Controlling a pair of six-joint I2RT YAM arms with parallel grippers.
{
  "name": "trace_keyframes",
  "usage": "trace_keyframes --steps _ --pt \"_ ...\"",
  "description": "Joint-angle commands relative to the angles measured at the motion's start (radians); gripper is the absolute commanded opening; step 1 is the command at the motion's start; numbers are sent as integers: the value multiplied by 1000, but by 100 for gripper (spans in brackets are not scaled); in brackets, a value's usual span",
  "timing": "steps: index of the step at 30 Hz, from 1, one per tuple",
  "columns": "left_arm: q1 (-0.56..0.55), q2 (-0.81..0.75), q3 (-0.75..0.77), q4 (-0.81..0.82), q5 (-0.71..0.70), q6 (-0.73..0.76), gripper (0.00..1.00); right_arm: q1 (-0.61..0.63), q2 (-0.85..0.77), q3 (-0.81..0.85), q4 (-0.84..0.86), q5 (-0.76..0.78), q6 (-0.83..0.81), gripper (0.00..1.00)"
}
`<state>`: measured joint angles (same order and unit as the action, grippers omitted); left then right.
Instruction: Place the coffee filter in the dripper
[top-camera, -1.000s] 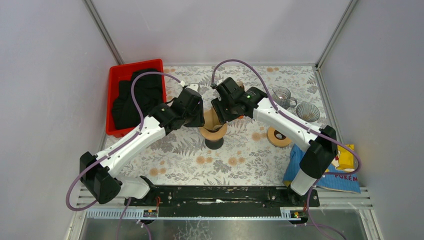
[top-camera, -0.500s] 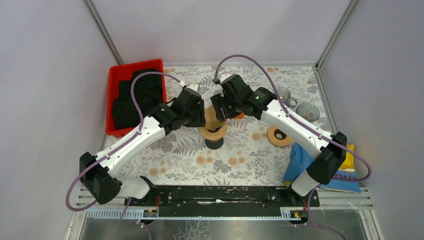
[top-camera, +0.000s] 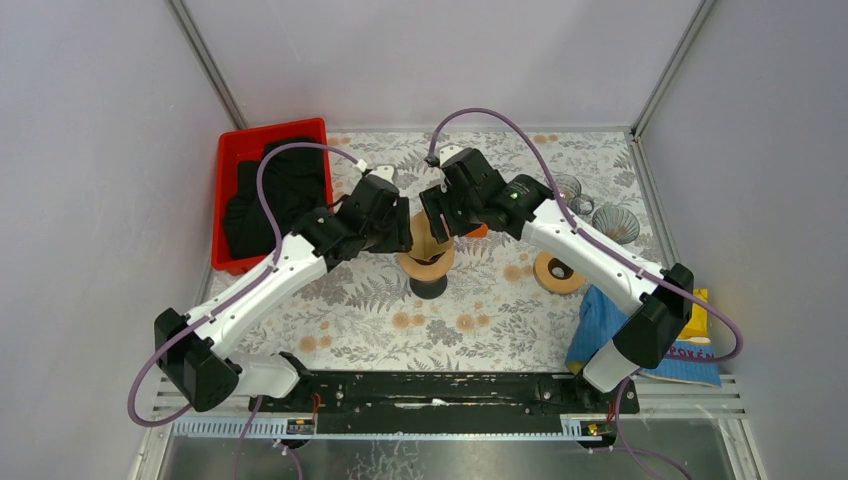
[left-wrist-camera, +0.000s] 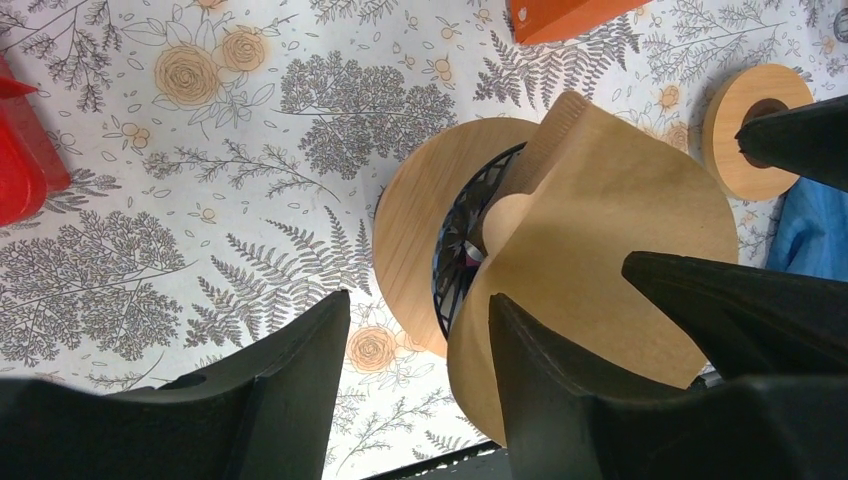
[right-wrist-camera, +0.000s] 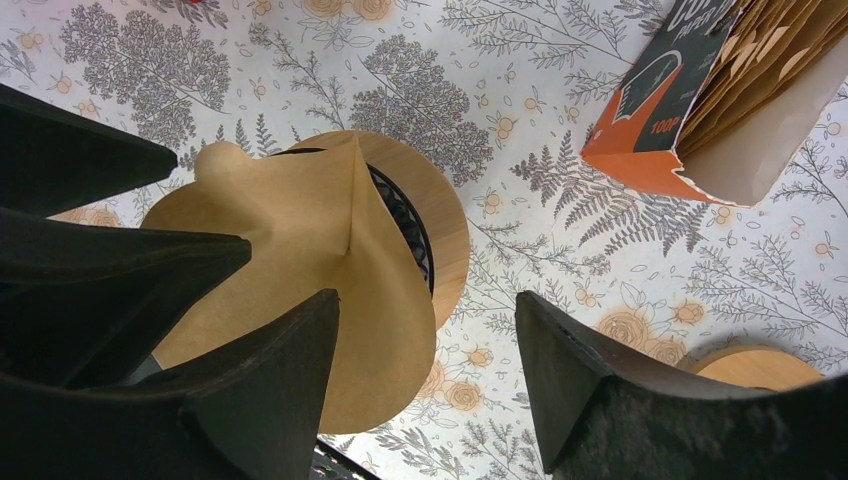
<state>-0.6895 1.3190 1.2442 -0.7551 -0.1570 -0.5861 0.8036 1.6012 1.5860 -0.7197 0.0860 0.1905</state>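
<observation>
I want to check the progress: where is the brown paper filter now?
In the top view the filter sits on the wooden dripper at the middle of the table, between the left end effector and the right end effector, both open.

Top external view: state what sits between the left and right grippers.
The brown coffee filter, standing in the dripper, sits between the left gripper and the right gripper. The top view shows it, and both wrist views show it too.

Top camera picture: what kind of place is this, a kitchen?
Probably a robot test booth, not a kitchen: plain grey walls close in a flowery table, two robot arms are bolted at its edge, and a coffee dripper stands between them.
</observation>
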Motion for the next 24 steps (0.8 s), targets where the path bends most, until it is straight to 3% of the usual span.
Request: trace_keyframes --steps 1,24 --pt "18 0 21 59 -4 29 61 -13 -7 11 34 1 -19 73" --pt "33 41 -79 94 35 32 56 -44 51 -82 52 -2 -20 73"
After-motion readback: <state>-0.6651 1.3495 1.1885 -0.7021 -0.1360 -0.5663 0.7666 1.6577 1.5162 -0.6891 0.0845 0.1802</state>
